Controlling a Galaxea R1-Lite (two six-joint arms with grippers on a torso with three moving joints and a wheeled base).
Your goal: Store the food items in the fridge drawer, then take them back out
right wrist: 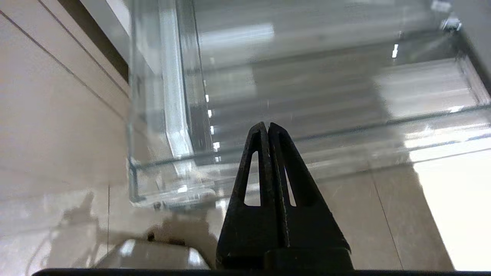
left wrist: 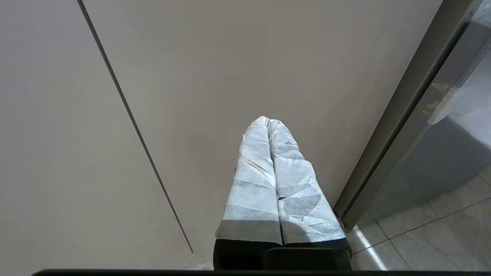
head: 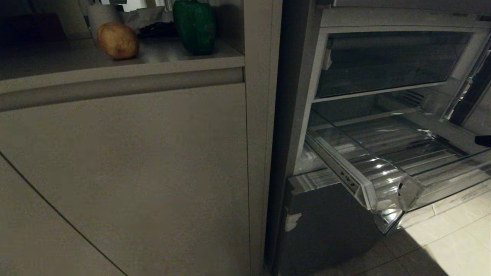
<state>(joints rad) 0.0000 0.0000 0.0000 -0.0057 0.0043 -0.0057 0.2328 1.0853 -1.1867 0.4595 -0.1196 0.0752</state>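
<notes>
A tan-brown potato (head: pixel 117 40) and a green bell pepper (head: pixel 193 25), the food items, sit on the counter at the upper left. The clear fridge drawer (head: pixel 358 180) is pulled out of the open fridge on the right, and its ribbed floor is bare. My right gripper (right wrist: pixel 267 125) is shut on nothing. Its black fingertips hover just outside the drawer's front lip (right wrist: pixel 345 130), and its dark tip shows at the head view's right edge (head: pixel 484 140). My left gripper (left wrist: pixel 267 120), with white-wrapped fingers, is shut and empty, parked low before a cabinet door.
Beige cabinet doors (head: pixel 126 172) fill the left below the counter (head: pixel 165 57). The grey fridge side panel (head: pixel 291 96) stands between cabinet and drawer. An upper fridge compartment (head: pixel 387 61) sits above the drawer. Tiled floor (head: pixel 452 234) lies below it.
</notes>
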